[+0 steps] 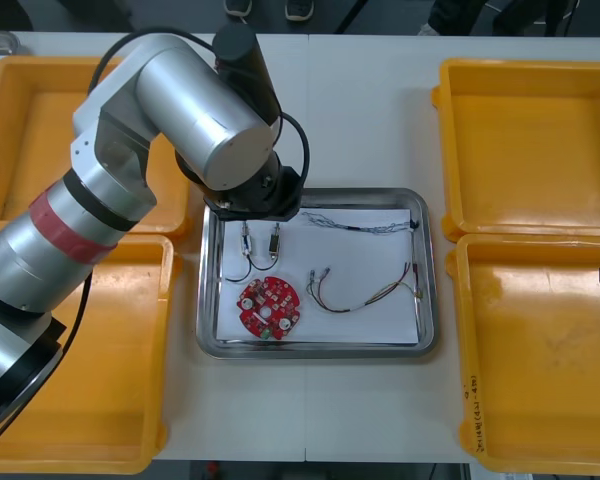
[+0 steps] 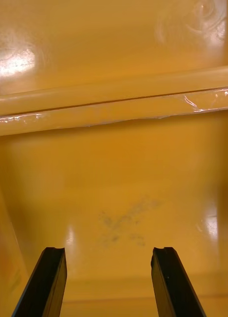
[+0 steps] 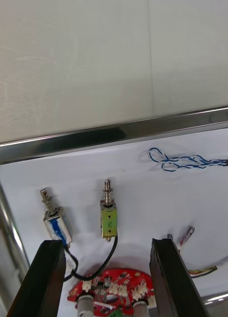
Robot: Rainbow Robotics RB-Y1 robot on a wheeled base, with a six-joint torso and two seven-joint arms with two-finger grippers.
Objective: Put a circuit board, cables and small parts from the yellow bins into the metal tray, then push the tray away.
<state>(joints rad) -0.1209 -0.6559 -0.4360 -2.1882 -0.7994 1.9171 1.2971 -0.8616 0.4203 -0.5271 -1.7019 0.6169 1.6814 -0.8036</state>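
Front view: the light table (image 1: 360, 110) carries the yellow bins (image 1: 530, 130) down the left and right sides of the frame. The metal tray (image 1: 318, 350) sits in the middle, white inside. The left arm (image 1: 180, 100) reaches in from the lower left, its wrist hanging over the tray's upper left corner.

In the left wrist view the left gripper (image 3: 106, 243) has its fingers spread wide and holds nothing. The right gripper (image 2: 109, 251) is just as wide and also holds nothing, parked over the bare floor of the lower right bin.

The tray looks loaded:
- The round red circuit board (image 1: 270, 308) lies at its lower left.
- The red and yellow cable (image 1: 365, 295) curls at centre right.
- The twisted blue and white cable (image 1: 360, 226) runs along the upper edge.
- Two small metal parts (image 1: 248, 237) lie side by side under the wrist, trailing a black cable (image 1: 250, 268).

So the step in hand is probably the push.

To do it well, the left gripper should lift clear of the small parts first. It should then meet the tray's rim near the middle of the lower edge (an off-centre shove would likely swing the tray round). A slow, level push toward the top of the frame should keep the loose parts from sliding, and the fingers should stay outside the rim, off the board.
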